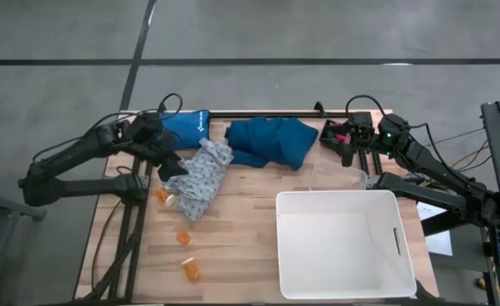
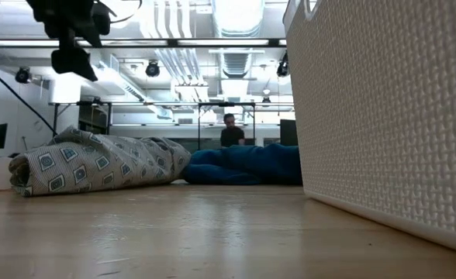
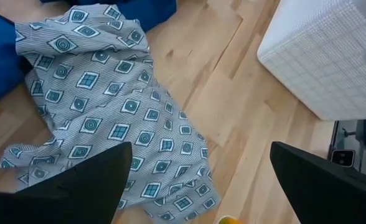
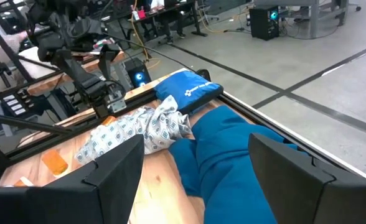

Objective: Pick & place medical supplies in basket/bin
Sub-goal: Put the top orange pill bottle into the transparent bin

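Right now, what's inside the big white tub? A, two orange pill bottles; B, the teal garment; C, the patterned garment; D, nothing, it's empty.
D: the high view shows the white tub with a bare floor, while the dark teal garment, the patterned garment and the orange pill bottles all lie on the wooden table outside it.

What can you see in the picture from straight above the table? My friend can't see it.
A big white tub sits empty on a wooden table, beside a patterned cloth, a teal cloth and orange pill bottles. The left hand hangs open over the patterned cloth.
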You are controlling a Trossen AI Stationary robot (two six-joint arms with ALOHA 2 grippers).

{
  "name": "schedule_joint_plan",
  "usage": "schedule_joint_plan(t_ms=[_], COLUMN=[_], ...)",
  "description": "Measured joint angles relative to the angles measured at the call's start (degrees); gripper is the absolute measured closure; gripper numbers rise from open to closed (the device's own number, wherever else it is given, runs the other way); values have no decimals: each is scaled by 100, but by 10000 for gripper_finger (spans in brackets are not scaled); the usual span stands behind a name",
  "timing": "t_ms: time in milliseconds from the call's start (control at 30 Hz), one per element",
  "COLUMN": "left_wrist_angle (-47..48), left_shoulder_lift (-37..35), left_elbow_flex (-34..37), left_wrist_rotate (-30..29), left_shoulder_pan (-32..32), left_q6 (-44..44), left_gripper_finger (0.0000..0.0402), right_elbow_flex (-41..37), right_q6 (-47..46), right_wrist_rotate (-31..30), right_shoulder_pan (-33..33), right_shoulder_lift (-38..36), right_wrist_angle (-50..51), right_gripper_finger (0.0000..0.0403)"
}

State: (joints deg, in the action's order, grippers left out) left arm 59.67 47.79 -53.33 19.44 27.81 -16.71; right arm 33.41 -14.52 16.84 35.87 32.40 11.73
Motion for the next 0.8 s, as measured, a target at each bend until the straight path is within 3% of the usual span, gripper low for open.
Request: schedule_joint_plan(t_ms=[200,800], left_wrist_angle=[-78,191], left_shoulder_lift=[5,5], left_elbow_flex=[3,14], left_wrist_rotate=[0,-252], left_shoulder_pan=[0,0], left_q6=[13,-1102], left_gripper_finger=[14,17], right_elbow_flex=[0,0], right_q6=[0,0], right_wrist_rotate=[0,0], right_shoulder_pan=[-1,0], right_shoulder_lift=[0,0], right_wrist_angle=[0,0], right_gripper_finger=[113,116])
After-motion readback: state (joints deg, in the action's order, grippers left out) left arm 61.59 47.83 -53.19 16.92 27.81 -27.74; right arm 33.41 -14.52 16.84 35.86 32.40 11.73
